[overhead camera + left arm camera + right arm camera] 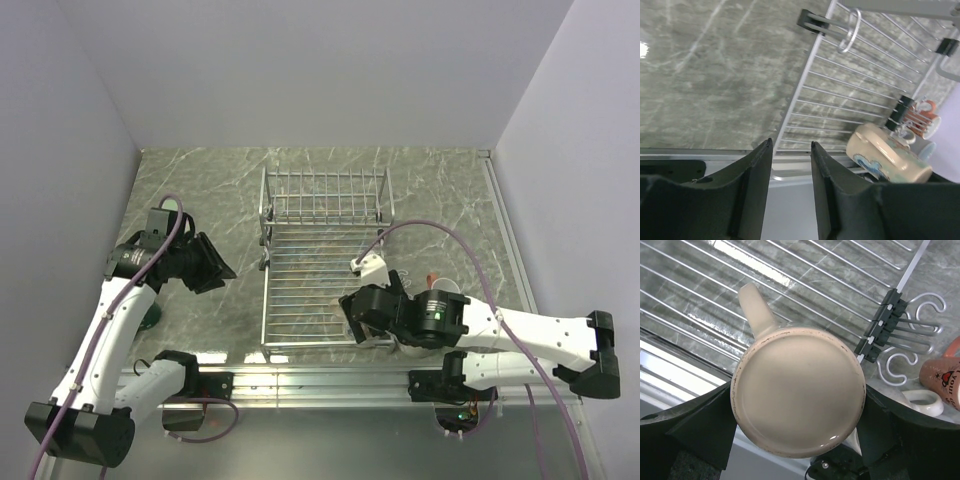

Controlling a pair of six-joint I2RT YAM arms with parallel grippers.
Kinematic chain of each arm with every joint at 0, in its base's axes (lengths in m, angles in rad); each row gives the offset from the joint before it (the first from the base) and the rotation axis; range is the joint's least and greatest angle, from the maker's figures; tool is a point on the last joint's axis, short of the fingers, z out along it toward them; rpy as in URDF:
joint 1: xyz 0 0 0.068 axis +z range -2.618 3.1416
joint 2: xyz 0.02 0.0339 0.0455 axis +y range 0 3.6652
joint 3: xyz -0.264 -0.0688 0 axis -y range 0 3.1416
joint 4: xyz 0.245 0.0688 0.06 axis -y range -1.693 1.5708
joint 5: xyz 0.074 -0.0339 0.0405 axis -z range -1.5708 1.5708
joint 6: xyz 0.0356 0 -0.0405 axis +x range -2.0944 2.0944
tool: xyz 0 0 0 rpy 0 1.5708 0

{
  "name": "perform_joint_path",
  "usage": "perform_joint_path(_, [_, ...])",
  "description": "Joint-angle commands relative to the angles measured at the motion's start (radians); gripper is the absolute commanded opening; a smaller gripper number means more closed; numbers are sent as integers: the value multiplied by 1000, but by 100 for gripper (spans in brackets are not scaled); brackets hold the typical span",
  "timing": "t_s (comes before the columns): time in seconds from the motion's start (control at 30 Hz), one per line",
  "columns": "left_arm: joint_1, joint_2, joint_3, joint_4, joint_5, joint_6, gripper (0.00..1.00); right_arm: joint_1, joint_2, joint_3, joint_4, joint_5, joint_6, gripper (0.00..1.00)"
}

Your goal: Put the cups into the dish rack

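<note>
The silver wire dish rack point(320, 270) stands mid-table and also shows in the left wrist view point(850, 95). My right gripper point(358, 318) is shut on a tan mug point(799, 390). It holds the mug on its side over the rack's near right corner, base toward the camera, handle up left. The same mug point(887, 155) shows a blue print. My left gripper point(215, 265) is open and empty left of the rack, also seen in the left wrist view point(790, 145). A salmon-red mug point(942, 382) stands right of the rack.
A cream-white mug point(370, 265) sits at the rack's right edge. A light green mug point(173, 205) and a dark teal mug point(150, 318) are by the left arm. A pale mug point(447, 290) stands beside the red one. Wire hooks point(920, 335) jut from the rack's side.
</note>
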Motion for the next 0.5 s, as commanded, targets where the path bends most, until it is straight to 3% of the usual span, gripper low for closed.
perform_joint_path(0.0, [-3, -2, 44, -43, -77, 21, 43, 43, 34, 80, -53, 36, 32, 22])
perform_joint_path(0.1, [-3, -5, 50, -69, -136, 24, 44, 66, 57, 94, -130, 79, 72, 30])
perform_joint_path(0.47, [-3, -4, 72, -109, -219, 25, 48, 74, 68, 103, -314, 124, 290, 40])
